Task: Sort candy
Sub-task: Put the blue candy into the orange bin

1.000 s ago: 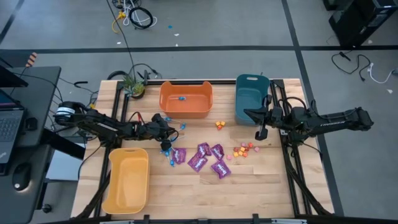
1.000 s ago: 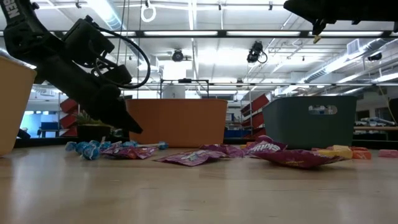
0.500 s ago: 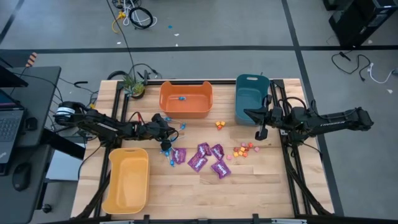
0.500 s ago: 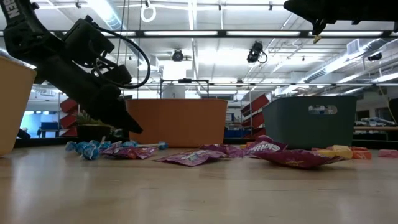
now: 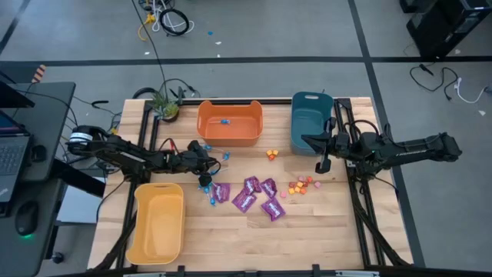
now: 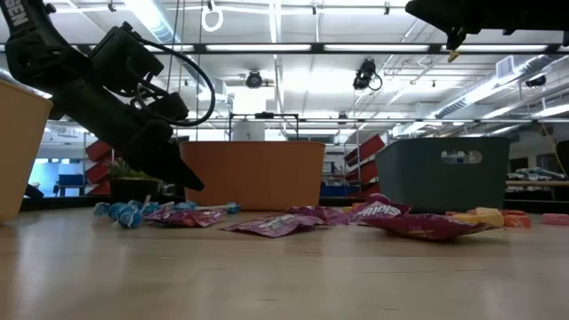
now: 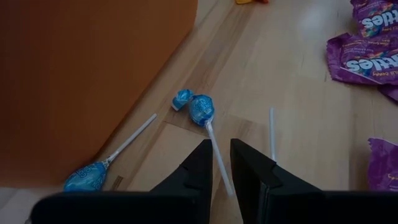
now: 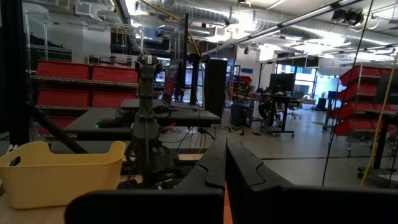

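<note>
Purple packets (image 5: 251,194) lie flat mid-table, with small orange and pink pieces (image 5: 301,185) to their right and three more (image 5: 271,154) farther back. Blue lollipops (image 5: 209,189) lie near my left gripper (image 5: 204,168), which is low over the table in front of the orange bin (image 5: 230,132). In the left wrist view this gripper (image 7: 221,163) is slightly open above a lollipop stick, and the blue head (image 7: 201,109) lies ahead of the fingers. My right gripper (image 5: 323,163) is raised near the teal bin (image 5: 310,123), shut and empty. My left gripper is empty, with a blue lollipop's thin white stick (image 7: 216,149) on the table below its two parted fingers, a little behind the head. The fingers slant down toward the table above the stick. The head (image 7: 201,109) appears to rest on the wood just ahead of the fingertips.
The orange bin holds one blue lollipop (image 5: 224,121). A yellow bin (image 5: 157,223) stands at the near left. Another lollipop (image 7: 84,177) lies against the orange bin's wall, and a second white stick (image 7: 272,134) lies beside my fingers. Bare wood spreads along the near edge.
</note>
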